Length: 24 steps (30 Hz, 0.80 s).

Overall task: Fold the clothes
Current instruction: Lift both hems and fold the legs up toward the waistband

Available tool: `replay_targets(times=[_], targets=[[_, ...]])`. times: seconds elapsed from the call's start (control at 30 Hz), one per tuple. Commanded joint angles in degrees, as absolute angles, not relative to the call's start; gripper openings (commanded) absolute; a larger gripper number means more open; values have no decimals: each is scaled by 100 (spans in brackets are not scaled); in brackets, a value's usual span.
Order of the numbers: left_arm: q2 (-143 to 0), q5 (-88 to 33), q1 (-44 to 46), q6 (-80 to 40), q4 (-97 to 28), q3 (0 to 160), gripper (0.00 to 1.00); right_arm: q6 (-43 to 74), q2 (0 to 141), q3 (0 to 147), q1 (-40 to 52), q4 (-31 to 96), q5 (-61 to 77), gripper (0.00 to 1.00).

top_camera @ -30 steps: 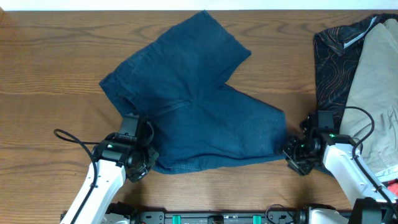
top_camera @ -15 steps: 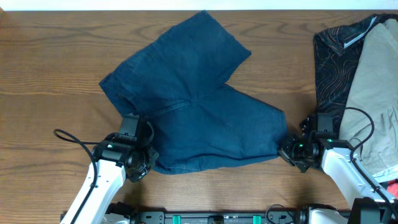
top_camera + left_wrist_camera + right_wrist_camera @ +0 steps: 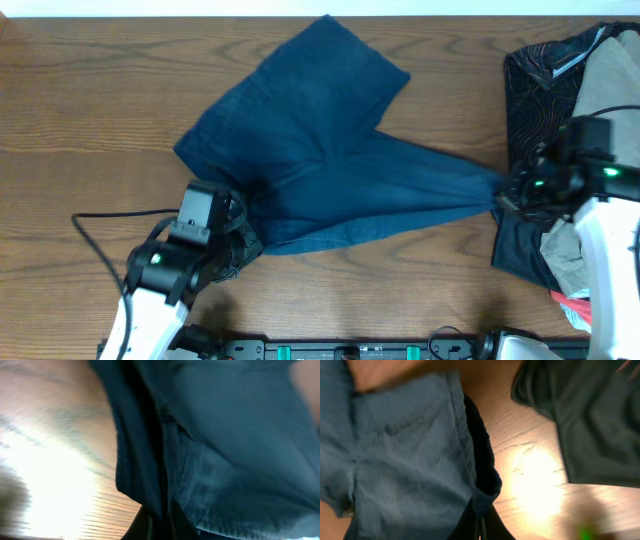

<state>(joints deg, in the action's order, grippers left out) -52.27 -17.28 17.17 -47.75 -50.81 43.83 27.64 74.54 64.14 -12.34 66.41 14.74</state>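
The clothes (image 3: 320,150) are dark navy shorts lying across the middle of the wooden table (image 3: 90,100), pulled taut between both arms. My left gripper (image 3: 240,228) is shut on the near-left corner of the shorts. In the left wrist view the cloth (image 3: 235,450) hangs bunched from that gripper (image 3: 160,522), raised off the wood. My right gripper (image 3: 503,192) is shut on the tip of the right leg, stretched into a point. The right wrist view shows the hem (image 3: 405,460) pinched in the gripper (image 3: 481,527), above the table.
A heap of other garments lies at the right edge: a dark patterned one (image 3: 535,90) and a beige one (image 3: 615,90), close behind my right arm. A dark garment (image 3: 585,420) fills the right wrist view's upper right. Something red (image 3: 580,305) lies at the bottom right.
My right gripper shut on the leg's hem and pulled it right and away from the front edge, stretching the shorts. My left arm shifted slightly with its corner, lifting it.
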Motion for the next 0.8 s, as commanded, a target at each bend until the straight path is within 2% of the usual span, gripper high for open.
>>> replay_targets(times=[0.0, 0.2, 0.33, 0.6, 0.77], targets=[[-4757, -1708, 1933, -4635, -5164, 4683, 6, 2082, 7220, 6886, -1542, 7067, 1262, 1], [-4034, -1319, 2130, -4810, -5533, 4847, 6, 1761, 6777, 7404, -1879, 7397, 1090, 1], [-3769, -513, 2130, -5087, -5481, 4869, 6, 1614, 6705, 7797, -1802, 7111, 1144, 1], [-4383, 397, 1999, -5168, -4504, 4869, 6, 1496, 7118, 7870, -832, 5787, 1500, 1], [-5179, 419, 1417, -4834, -3813, 4998, 6, 1498, 7697, 7870, -322, 5076, 1483, 1]])
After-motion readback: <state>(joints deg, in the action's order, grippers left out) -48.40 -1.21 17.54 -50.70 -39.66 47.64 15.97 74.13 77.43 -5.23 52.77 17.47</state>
